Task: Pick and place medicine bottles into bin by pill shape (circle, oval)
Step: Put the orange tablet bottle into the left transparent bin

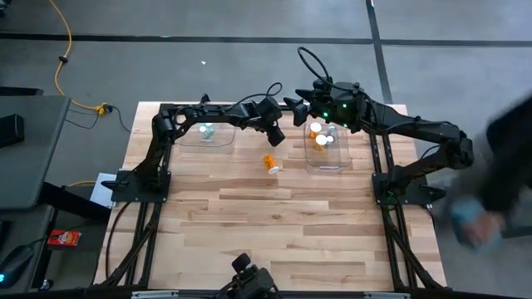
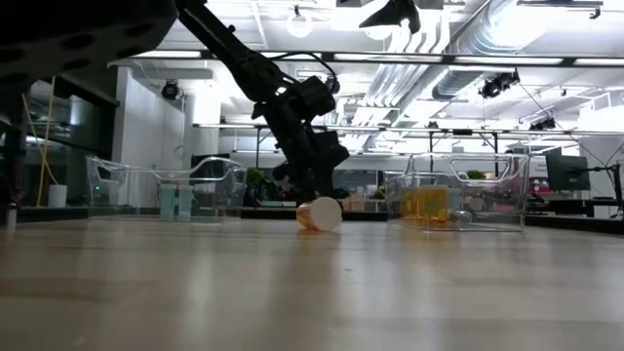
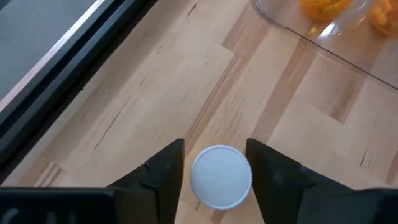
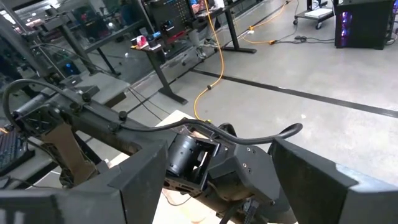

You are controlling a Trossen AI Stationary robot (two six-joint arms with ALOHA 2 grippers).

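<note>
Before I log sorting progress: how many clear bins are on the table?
2. The left bin sits at the table's back under the left arm; the right bin sits below the right arm, holding orange bottles.

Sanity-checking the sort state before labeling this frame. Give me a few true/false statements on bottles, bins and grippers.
1. One orange bottle lies on its side on the table between the two bins. True.
2. The left gripper is open, fingers either side of that bottle's white cap. True.
3. The right bin holds no bottles. False: it holds several orange ones.
4. The right gripper is down at the loose bottle. False: it is by the right bin's far edge.
5. The left bin holds orange bottles. False: only pale ones.
</note>
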